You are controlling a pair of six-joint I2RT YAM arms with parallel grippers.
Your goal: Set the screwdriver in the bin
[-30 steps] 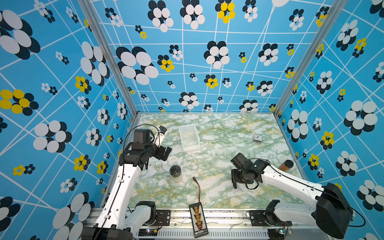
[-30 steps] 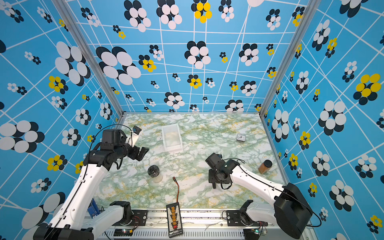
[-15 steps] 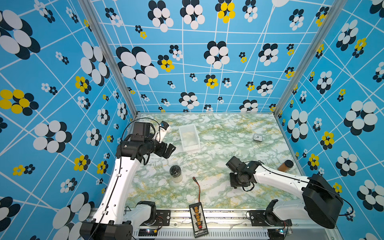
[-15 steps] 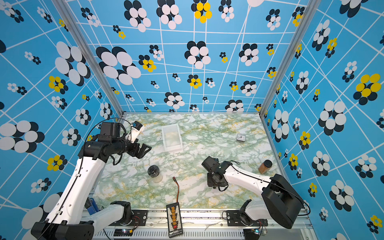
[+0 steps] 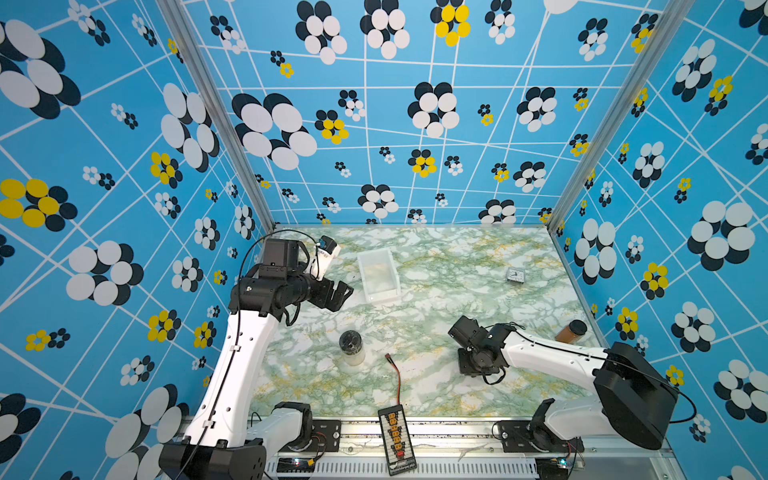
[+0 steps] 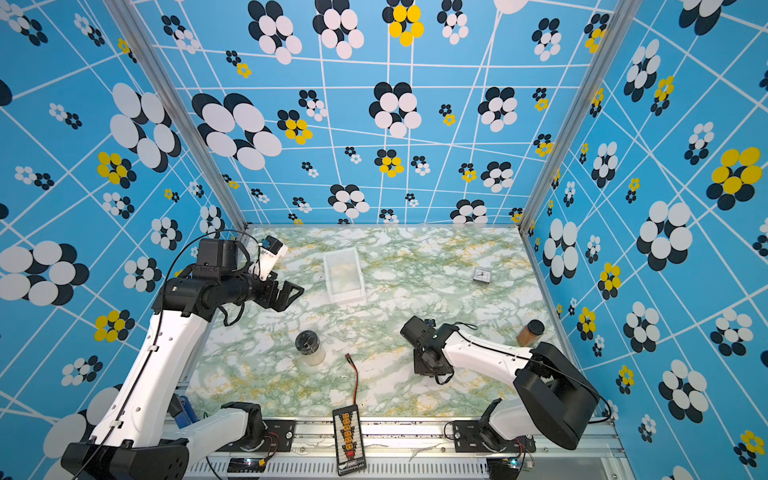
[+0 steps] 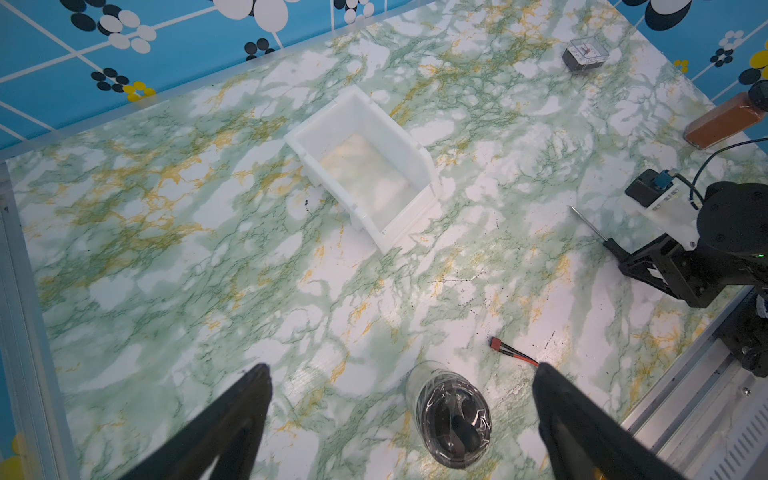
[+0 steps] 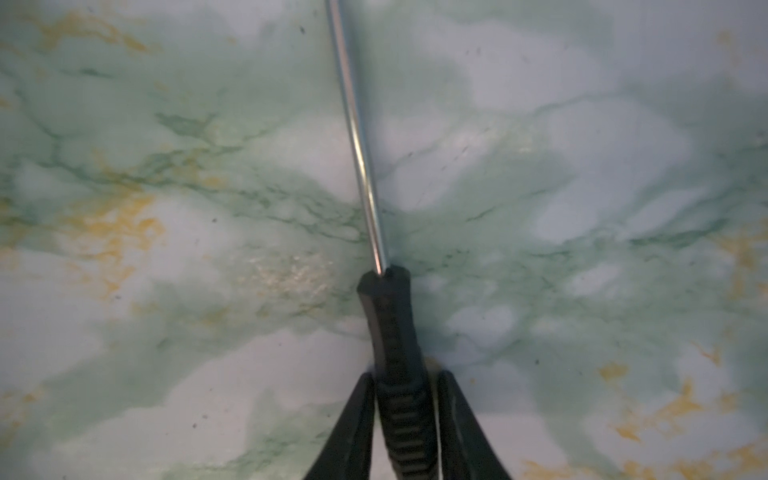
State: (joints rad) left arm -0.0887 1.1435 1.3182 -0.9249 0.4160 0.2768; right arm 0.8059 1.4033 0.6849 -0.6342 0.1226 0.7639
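The screwdriver [image 8: 388,316] lies flat on the table [image 5: 457,270], well apart from the bin [image 5: 362,276], which in a top view sits between 10 and 11 o'clock from it. The right end effector [image 8: 405,374] straddles the ribbed black handle. One jaw looks pressed on and a sliver of table shows beside the other, so I cannot tell whether the grip is made.

Best to close fully and lift straight until the tip clears. Then turn the shaft along the bin's long side and let go low inside. The left end effector [image 5: 337,294] hangs wide open at about the bin's 8 o'clock, so keep the carry clear of it.

Only the right wrist view shows jaw contact. Both top views hide the screwdriver under the wrist. The left wrist view shows its shaft sticking out and nothing in the bin.
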